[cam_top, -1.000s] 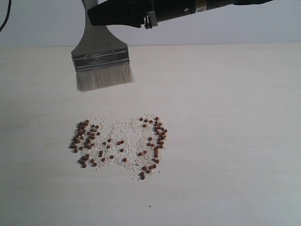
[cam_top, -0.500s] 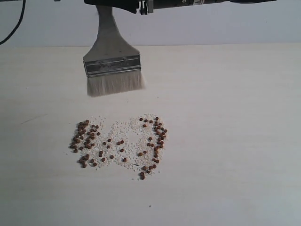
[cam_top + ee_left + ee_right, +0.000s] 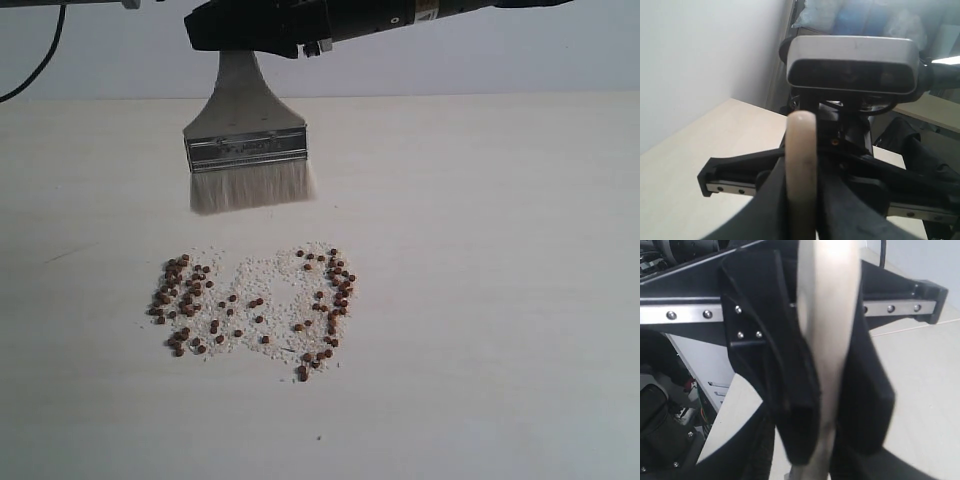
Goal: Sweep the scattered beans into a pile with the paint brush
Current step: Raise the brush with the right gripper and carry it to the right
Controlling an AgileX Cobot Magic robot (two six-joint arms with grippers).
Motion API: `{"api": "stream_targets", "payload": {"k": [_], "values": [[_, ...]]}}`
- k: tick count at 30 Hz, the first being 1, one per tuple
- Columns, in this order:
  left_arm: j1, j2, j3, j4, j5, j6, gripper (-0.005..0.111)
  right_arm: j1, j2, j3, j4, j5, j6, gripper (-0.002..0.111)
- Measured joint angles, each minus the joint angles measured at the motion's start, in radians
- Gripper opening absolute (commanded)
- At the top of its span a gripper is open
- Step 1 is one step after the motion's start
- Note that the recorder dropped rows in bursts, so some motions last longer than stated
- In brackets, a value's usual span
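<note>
The paint brush (image 3: 246, 150) hangs bristles-down above the table, behind the beans (image 3: 255, 305). The beans lie scattered in a left cluster (image 3: 180, 300) and a right arc (image 3: 332, 295), with whitish grains between them. My right gripper (image 3: 255, 30) reaches in from the right and is closing on the pale handle (image 3: 827, 340). In the right wrist view that gripper (image 3: 815, 460) has the handle between its fingers. My left gripper (image 3: 801, 175) is shut on the handle (image 3: 801, 145), facing the other gripper. The exterior view does not show it apart from the right gripper.
The pale table (image 3: 500, 300) ends at a far edge (image 3: 480, 97) against a grey wall. A black cable (image 3: 35, 65) hangs at the top left. The right arm's wrist camera (image 3: 852, 65) sits close in front of the left gripper.
The brush has moved to the right and dropped a little toward the table. The beans have not moved.
</note>
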Motion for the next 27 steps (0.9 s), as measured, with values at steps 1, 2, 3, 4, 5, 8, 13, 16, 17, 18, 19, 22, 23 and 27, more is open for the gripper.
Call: {"api": "stream_targets", "payload": {"k": [1, 2, 3, 4, 5, 8, 13, 16, 17, 18, 19, 22, 23, 27], "values": [[0.0, 0.0, 0.0, 0.0, 0.0, 0.0, 0.0, 0.0, 0.0, 0.0, 0.0, 0.0, 0.0, 0.031], [0.0, 0.0, 0.0, 0.0, 0.0, 0.0, 0.0, 0.0, 0.0, 0.0, 0.0, 0.0, 0.0, 0.031], [0.0, 0.0, 0.0, 0.0, 0.0, 0.0, 0.0, 0.0, 0.0, 0.0, 0.0, 0.0, 0.0, 0.031], [0.0, 0.0, 0.0, 0.0, 0.0, 0.0, 0.0, 0.0, 0.0, 0.0, 0.0, 0.0, 0.0, 0.029], [0.0, 0.0, 0.0, 0.0, 0.0, 0.0, 0.0, 0.0, 0.0, 0.0, 0.0, 0.0, 0.0, 0.027], [0.0, 0.0, 0.0, 0.0, 0.0, 0.0, 0.0, 0.0, 0.0, 0.0, 0.0, 0.0, 0.0, 0.012], [0.0, 0.0, 0.0, 0.002, 0.01, 0.0, 0.0, 0.0, 0.0, 0.0, 0.002, 0.0, 0.0, 0.0], [0.0, 0.0, 0.0, 0.002, 0.012, 0.002, 0.014, 0.0, 0.0, 0.0, 0.002, 0.0, 0.0, 0.0], [0.0, 0.0, 0.0, 0.002, 0.012, 0.002, 0.022, 0.0, 0.0, 0.0, 0.002, 0.008, 0.0, 0.0], [0.0, 0.0, 0.0, 0.002, 0.01, 0.002, 0.031, 0.0, 0.0, 0.0, 0.002, 0.022, 0.0, 0.0], [0.004, 0.0, 0.0, 0.0, 0.003, 0.002, 0.039, 0.002, 0.0, 0.0, 0.0, 0.041, 0.0, 0.0], [0.021, 0.0, 0.0, -0.006, -0.02, 0.006, 0.073, 0.007, 0.0, 0.0, -0.013, 0.161, 0.009, 0.0], [0.038, 0.0, 0.0, -0.006, -0.03, 0.006, 0.077, 0.011, -0.002, 0.0, -0.026, 0.258, 0.015, 0.0], [0.092, 0.0, 0.0, 0.035, -0.015, -0.019, 0.045, 0.006, -0.002, 0.0, -0.116, 0.758, 0.035, 0.0]]}}
